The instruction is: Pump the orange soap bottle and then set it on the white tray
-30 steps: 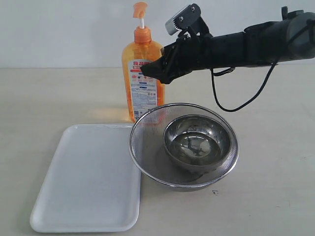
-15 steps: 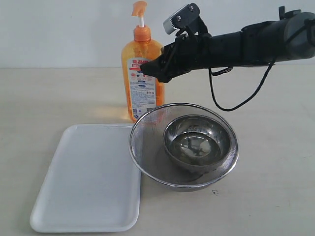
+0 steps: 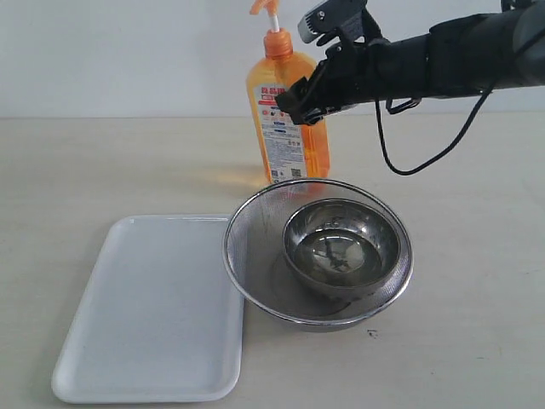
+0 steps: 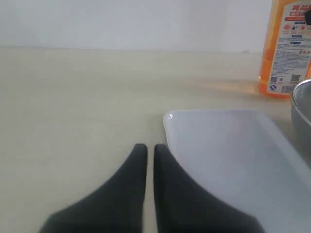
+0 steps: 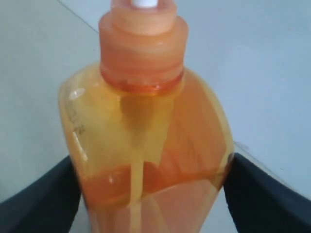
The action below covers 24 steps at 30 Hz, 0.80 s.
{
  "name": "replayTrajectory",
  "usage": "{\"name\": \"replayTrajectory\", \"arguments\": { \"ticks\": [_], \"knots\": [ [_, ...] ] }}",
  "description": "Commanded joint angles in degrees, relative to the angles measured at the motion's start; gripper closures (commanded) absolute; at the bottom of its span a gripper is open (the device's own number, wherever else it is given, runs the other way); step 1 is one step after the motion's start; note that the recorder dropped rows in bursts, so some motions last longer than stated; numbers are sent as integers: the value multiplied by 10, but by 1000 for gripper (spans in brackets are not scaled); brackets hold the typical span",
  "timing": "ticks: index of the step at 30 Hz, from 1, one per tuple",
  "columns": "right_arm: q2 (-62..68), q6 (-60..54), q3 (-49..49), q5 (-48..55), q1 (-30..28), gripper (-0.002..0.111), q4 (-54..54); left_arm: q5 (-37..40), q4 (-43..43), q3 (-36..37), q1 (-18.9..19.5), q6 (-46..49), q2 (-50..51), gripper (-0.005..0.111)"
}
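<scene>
The orange soap bottle (image 3: 281,145) stands tall behind the strainer, its pump head cut off by the top of the exterior view. My right gripper (image 3: 298,104) is shut on the bottle's upper body. In the right wrist view the black fingers (image 5: 41,199) press both sides of the bottle (image 5: 146,126) below its orange collar. I cannot tell if its base touches the table. The white tray (image 3: 153,315) lies flat at the front left. My left gripper (image 4: 150,148) is shut and holds nothing, well above the table and out of the exterior view.
A round steel mesh strainer (image 3: 234,256) holding a steel bowl (image 3: 341,247) sits right of the tray and in front of the bottle. The right arm and its cable (image 3: 426,158) hang over the table's back right. The strainer's rim (image 4: 301,102) shows in the left wrist view.
My right gripper has carried the bottle to the right and higher in the exterior view, from behind the tray's far corner to behind the strainer. Tray, strainer and bowl have not moved.
</scene>
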Motion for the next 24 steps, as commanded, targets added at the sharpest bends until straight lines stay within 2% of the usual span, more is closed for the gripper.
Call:
{"name": "replayTrajectory", "arguments": {
  "ticks": [1,6,13,19,24],
  "knots": [
    [-19,52,-2,13,-13,108,-18,-2,-4,2,2,-1,-2,102],
    [-22,66,16,65,-44,108,3,-2,-4,2,2,-1,-2,102],
    [-57,29,70,12,-51,108,8,-2,-4,2,2,-1,-2,102],
    [-107,24,111,16,-56,108,17,-2,-4,2,2,-1,-2,102],
    [-150,-24,147,-7,-56,108,35,-2,-4,2,2,-1,-2,102]
  ]
}}
